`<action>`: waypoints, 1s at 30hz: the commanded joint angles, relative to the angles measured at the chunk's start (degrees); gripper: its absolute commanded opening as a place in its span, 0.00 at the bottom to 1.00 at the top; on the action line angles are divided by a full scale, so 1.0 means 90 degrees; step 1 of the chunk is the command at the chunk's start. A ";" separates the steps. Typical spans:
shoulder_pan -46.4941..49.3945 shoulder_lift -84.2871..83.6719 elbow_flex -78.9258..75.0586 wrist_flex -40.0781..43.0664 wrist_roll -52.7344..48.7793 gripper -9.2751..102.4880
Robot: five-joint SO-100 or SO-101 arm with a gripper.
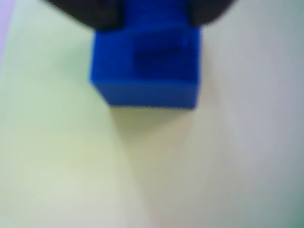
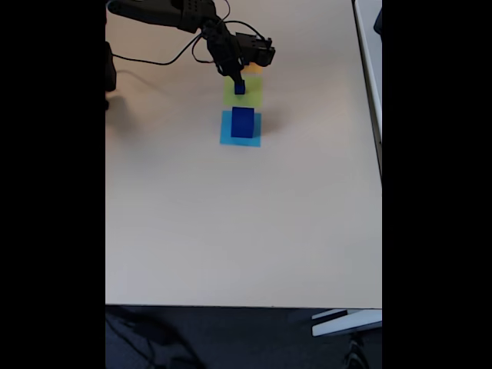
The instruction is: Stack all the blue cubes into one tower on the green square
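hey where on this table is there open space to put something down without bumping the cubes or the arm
In the fixed view, the wide bare stretch of table between the light-blue square and the near edge is free, as is the right side. It is crowded at the top: the gripper holds a small blue cube over the green square, with the larger blue cube just below.

setting: office or lab room | evidence: large plain beige desk (image 2: 246, 223), dark carpet floor (image 2: 231, 338) below its edge, loose black cables (image 2: 165, 60), second desk edge (image 2: 367, 46) at right
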 commanded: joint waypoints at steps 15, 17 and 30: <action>0.0938 0.0371 -0.1865 0.1484 -0.1045 0.08; 0.1104 0.0400 -0.1885 0.1523 -0.1143 0.09; 0.1895 0.0479 -0.1865 0.1572 -0.1904 0.09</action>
